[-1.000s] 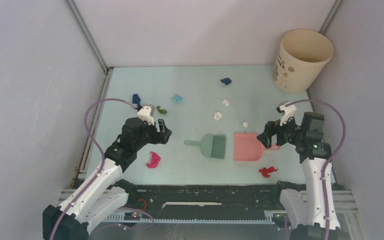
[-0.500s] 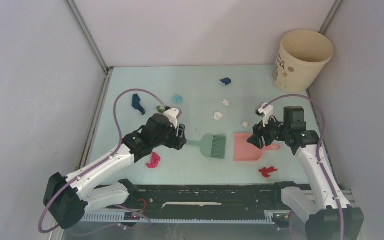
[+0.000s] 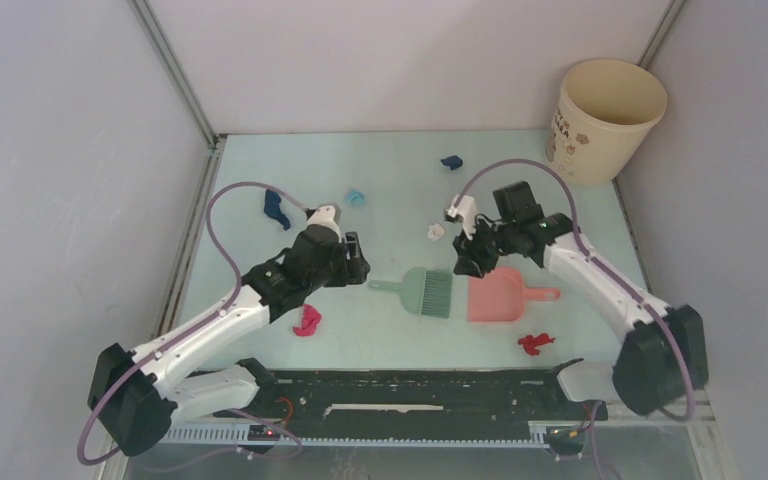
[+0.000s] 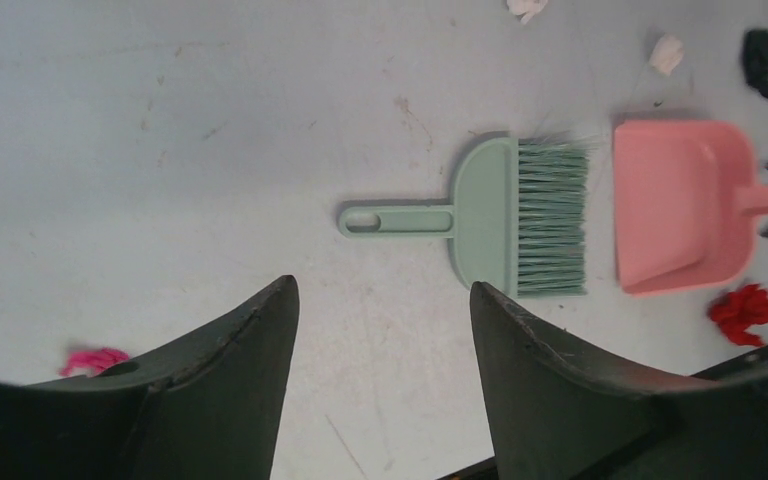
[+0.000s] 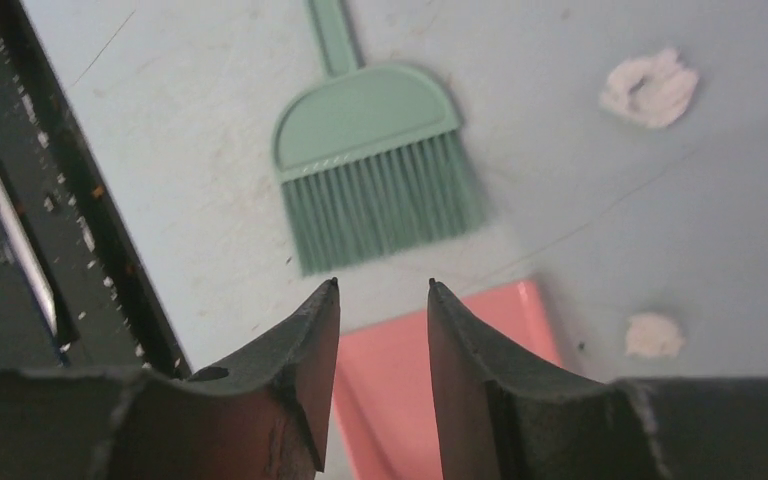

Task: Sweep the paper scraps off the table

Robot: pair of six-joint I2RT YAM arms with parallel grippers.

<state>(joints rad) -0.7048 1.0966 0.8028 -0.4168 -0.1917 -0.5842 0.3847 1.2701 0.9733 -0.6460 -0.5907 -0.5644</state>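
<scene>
Only the cream bucket (image 3: 582, 140) carries dark print on its side, too small to read.

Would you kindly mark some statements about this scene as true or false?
1. The green brush lies on the table with its bristles facing the pink dustpan. True.
2. The left gripper is holding the brush handle. False: its jaws stand open and empty, short of the handle.
3. The cream bucket stands at the table's far right corner. True.
4. The red scrap lies inside the dustpan. False: it lies on the table, outside it.
5. The right gripper is shut on the dustpan. False: its jaws are apart, holding nothing.
</scene>
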